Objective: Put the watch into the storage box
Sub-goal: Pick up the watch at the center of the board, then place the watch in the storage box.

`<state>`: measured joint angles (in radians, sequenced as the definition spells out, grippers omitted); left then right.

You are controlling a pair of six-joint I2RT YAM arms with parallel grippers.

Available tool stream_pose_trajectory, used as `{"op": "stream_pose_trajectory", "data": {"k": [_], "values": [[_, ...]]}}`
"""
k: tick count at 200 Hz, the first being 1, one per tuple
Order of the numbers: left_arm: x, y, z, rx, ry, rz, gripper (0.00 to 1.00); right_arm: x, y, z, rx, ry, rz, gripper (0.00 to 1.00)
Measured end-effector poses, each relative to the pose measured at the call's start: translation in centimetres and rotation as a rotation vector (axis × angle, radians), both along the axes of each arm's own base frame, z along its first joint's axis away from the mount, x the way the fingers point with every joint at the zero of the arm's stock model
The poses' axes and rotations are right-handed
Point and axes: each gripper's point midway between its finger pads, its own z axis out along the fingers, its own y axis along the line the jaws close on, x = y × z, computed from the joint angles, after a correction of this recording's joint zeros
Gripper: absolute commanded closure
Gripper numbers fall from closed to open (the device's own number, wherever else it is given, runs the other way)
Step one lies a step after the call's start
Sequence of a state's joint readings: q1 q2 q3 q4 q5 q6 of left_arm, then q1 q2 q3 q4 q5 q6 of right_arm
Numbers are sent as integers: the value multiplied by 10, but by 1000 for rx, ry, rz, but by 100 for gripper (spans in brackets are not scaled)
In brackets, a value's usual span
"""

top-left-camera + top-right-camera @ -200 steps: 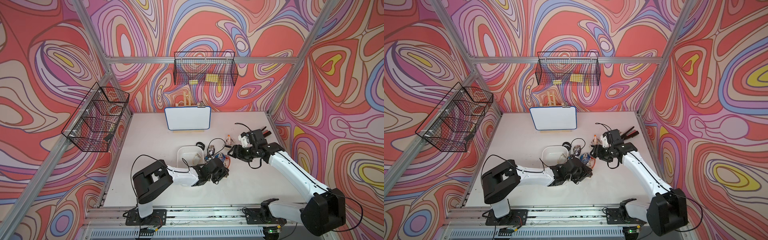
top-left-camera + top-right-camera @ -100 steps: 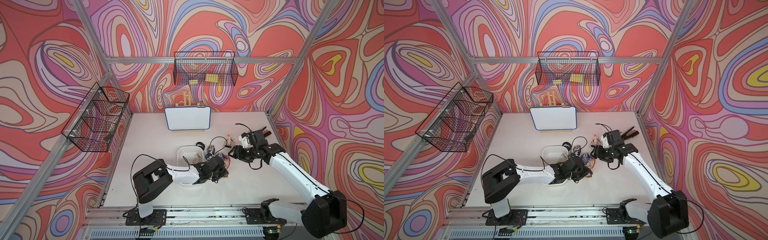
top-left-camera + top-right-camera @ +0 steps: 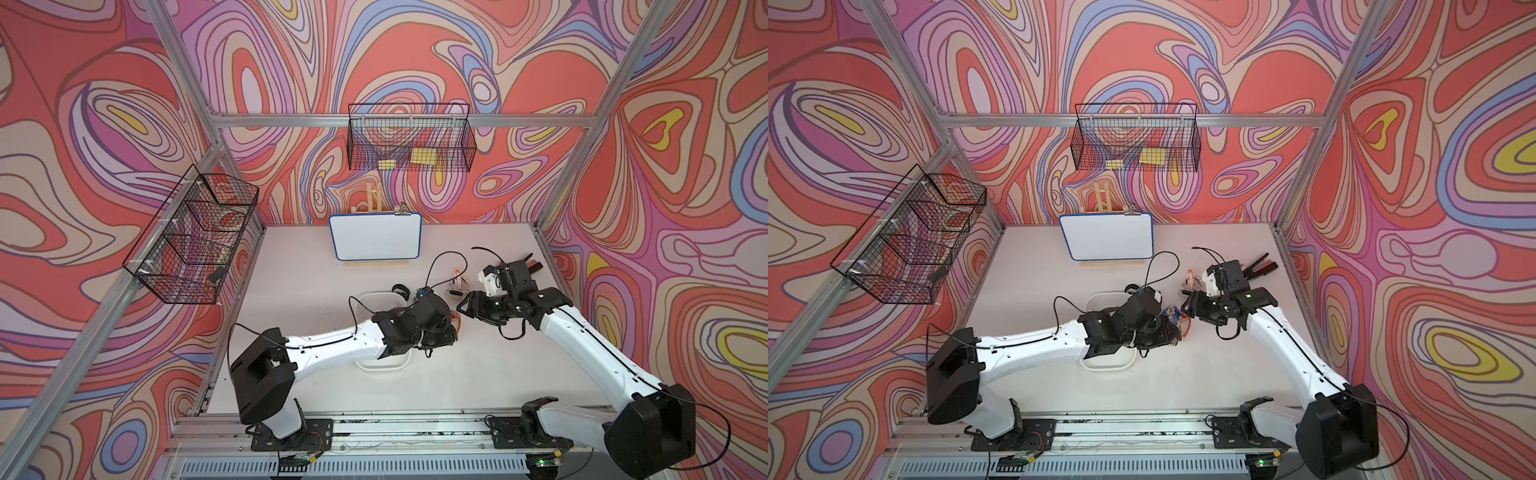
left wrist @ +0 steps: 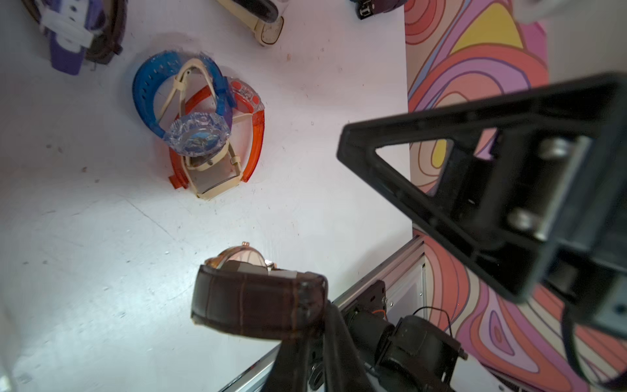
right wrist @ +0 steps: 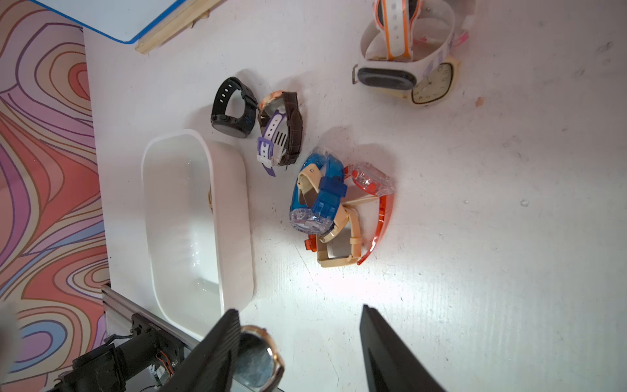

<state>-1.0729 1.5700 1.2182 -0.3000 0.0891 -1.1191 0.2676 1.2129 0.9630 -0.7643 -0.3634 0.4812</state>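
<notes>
Evidently watch (image 4: 251,298) strap pinched in left pincer (image 4: 320,322).

Bright, even light is filling both top views, leaving only faint shadows. In the wrist views a glare patch is washing out the scuffed white tabletop (image 5: 339,288), and the brown leather-strap watch (image 4: 258,298) near the lens is blurring.

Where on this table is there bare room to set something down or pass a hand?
Bare table lies left of the box out to the wall, left of the whiteboard, and in front of the box along the front rail. Crowded: right of the box, where loose watches lie and the left arm and right arm meet.
</notes>
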Motion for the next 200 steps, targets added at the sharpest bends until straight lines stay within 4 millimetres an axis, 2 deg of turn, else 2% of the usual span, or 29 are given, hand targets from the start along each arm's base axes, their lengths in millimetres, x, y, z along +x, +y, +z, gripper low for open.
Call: {"op": "stream_pose_trajectory", "data": {"k": [37, 63, 83, 98, 158, 200], "values": [[-7, 38, 33, 187, -76, -102, 88, 0, 0, 0, -1, 0, 3, 38], [1, 74, 37, 346, -103, -144, 91, 0, 0, 0, 0, 0, 6, 38], [13, 112, 21, 496, -73, -162, 92, 0, 1, -1, 1, 1, 7, 39], [24, 131, 4, 614, -37, -190, 94, 0, 1, -1, 1, 1, 8, 39], [53, 144, -64, 928, 50, -376, 99, -2, 1, -1, 1, 6, 12, 39], [65, 167, -79, 1018, 92, -408, 98, -3, 0, -1, 0, 8, 12, 39]]}}
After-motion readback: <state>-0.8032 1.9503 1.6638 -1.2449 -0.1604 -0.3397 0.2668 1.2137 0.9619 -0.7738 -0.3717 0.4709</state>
